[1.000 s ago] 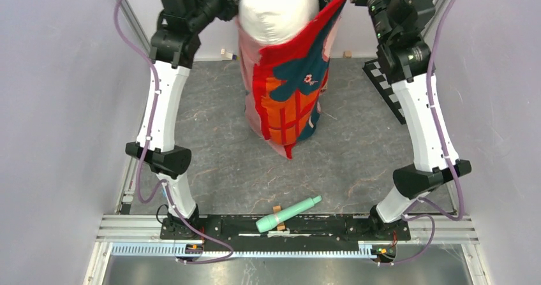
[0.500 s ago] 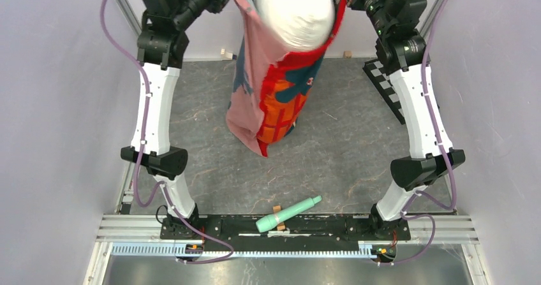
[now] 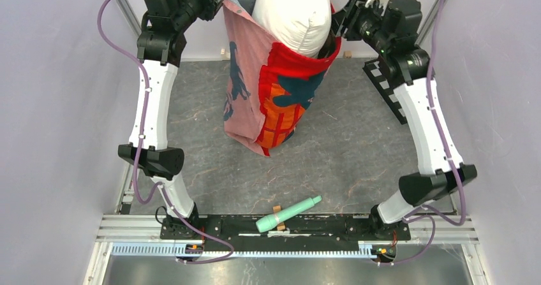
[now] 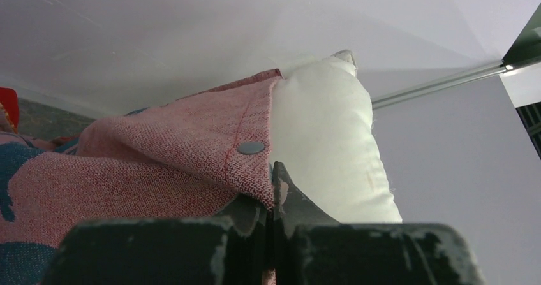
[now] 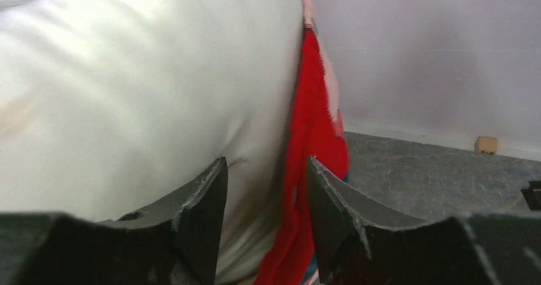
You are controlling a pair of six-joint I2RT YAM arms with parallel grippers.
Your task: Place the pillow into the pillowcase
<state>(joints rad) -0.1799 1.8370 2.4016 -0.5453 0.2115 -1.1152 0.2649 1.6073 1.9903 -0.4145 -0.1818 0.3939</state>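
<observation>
The pillow (image 3: 293, 14) stands upright in the hanging pillowcase (image 3: 255, 74), lower part inside, white top bulging from the mouth. The left gripper (image 4: 273, 183) is pinched on the pink hem. The right gripper (image 5: 266, 164) is spread, with the red hem between its jaws.

In the overhead view the top of the pillow (image 3: 292, 11) runs off the 12 o'clock edge. Its lower part is out of sight inside the pillowcase (image 3: 252, 74), whose hem is pinched between the fingertips of the left tool (image 4: 274, 183). At 3 o'clock the right arm (image 3: 424, 119) hides part of the checkerboard (image 3: 381, 81), and the right wrist view shows the pillow blurred and cut off at 9 and 12 o'clock.
</observation>
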